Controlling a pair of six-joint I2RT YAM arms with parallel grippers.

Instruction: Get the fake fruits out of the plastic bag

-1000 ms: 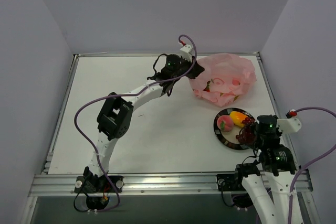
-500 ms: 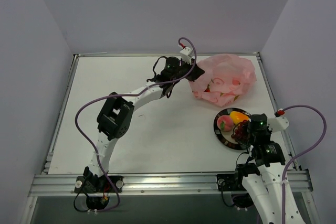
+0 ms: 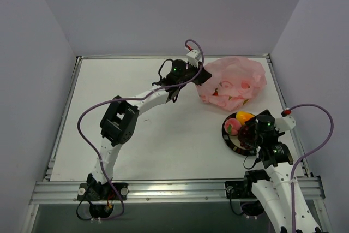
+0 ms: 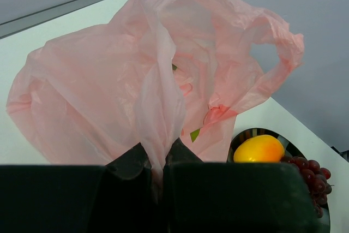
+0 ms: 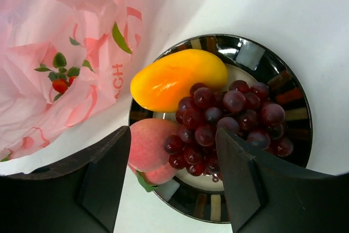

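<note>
At the near right of the table [image 3: 180, 151], the right gripper [image 5: 173, 151] is hovering with jaws spread and empty above the plate [image 5: 297, 107], where the grape bunch [image 5: 229, 113], yellow-orange fruit [image 5: 174, 77] and peach [image 5: 147, 148] are lying together. Farther back, the left gripper [image 4: 155, 162] is pinching a fold of the plastic bag [image 3: 234, 83], jaws fully closed on it. Three fruits are sitting outside the bag; a strawberry is showing inside.

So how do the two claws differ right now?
The left gripper is shut, pinching the bag; the right gripper stands open, holding nothing. The left is at the far side; the right hangs near, over the plate with the grapes. Both are black.
</note>
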